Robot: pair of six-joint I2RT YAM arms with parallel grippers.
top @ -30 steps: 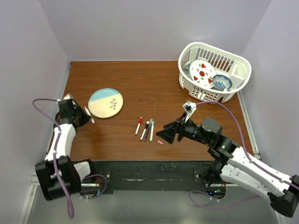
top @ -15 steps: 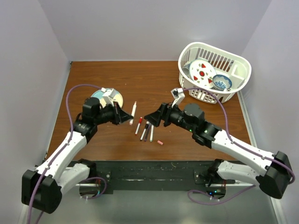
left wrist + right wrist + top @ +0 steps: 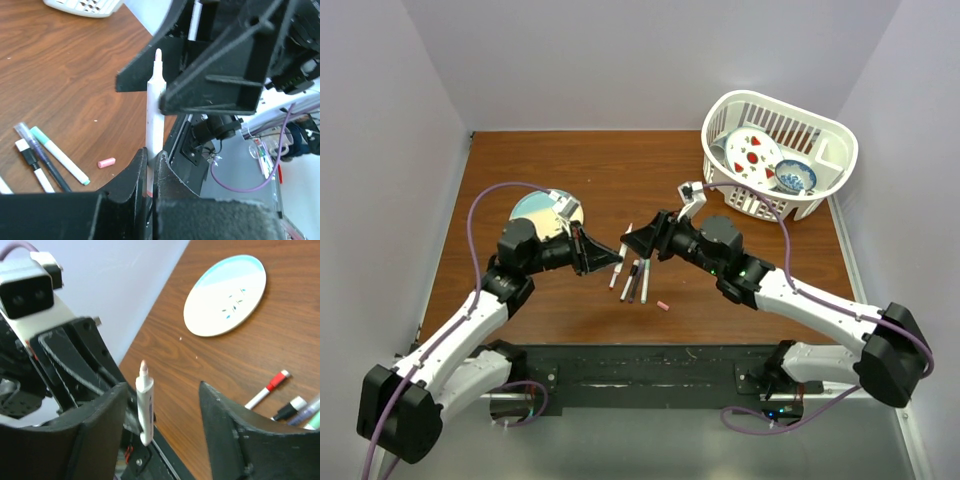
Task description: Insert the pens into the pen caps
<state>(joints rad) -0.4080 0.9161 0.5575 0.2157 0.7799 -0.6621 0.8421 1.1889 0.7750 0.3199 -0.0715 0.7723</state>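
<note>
Over the middle of the worktop [image 3: 620,170] the left claw [image 3: 610,259] is pressed together on a white pen [image 3: 155,107]. Its bare pinkish tip points into the right claw [image 3: 632,240], which stands spread either side of it and carries no cap. I'd say that pen is yet to be capped: the other pens [image 3: 636,278] lie bunched beneath the claws, and a pink cap [image 3: 662,305] lies loose toward the near edge. The basket [image 3: 760,203] in the far right corner and the plate [image 3: 535,207] toward the left edge stand clear.
</note>
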